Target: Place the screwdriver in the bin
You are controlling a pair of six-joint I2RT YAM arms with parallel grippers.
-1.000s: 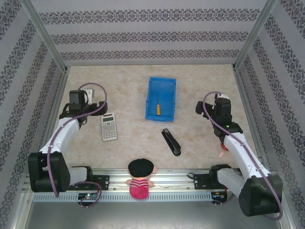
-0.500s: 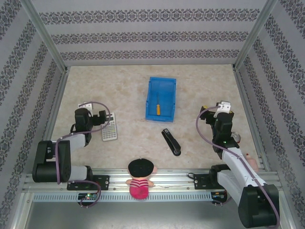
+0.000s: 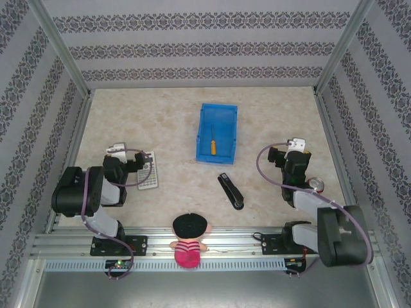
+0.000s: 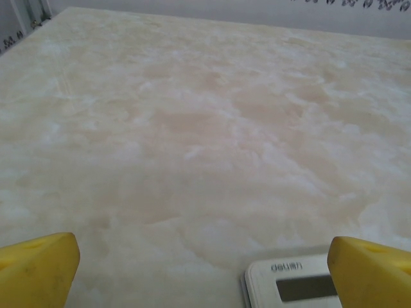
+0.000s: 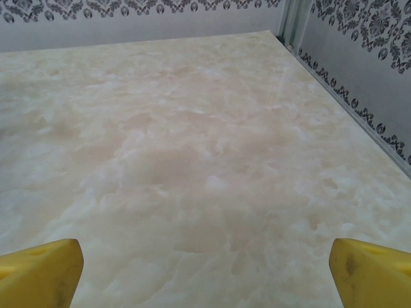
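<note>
The screwdriver (image 3: 212,142), with an orange-yellow handle and a thin silver shaft, lies lengthwise inside the blue bin (image 3: 225,120) at the table's middle back. My left gripper (image 3: 133,160) is low at the middle left, far from the bin. In the left wrist view it (image 4: 204,273) is open, its yellow fingertips (image 4: 38,269) wide apart with nothing between them. My right gripper (image 3: 277,156) rests low at the middle right. From the right wrist camera it (image 5: 205,273) is open too, over bare table.
A white calculator (image 3: 148,171) lies just beside the left gripper, its top edge (image 4: 295,282) near the right fingertip. A black stapler (image 3: 231,190) lies in front of the bin. A plush doll (image 3: 189,239) sits on the front rail. Patterned walls enclose the table.
Both arms have shifted a little, their grippers still out over the table. The screwdriver and bin have not moved.
</note>
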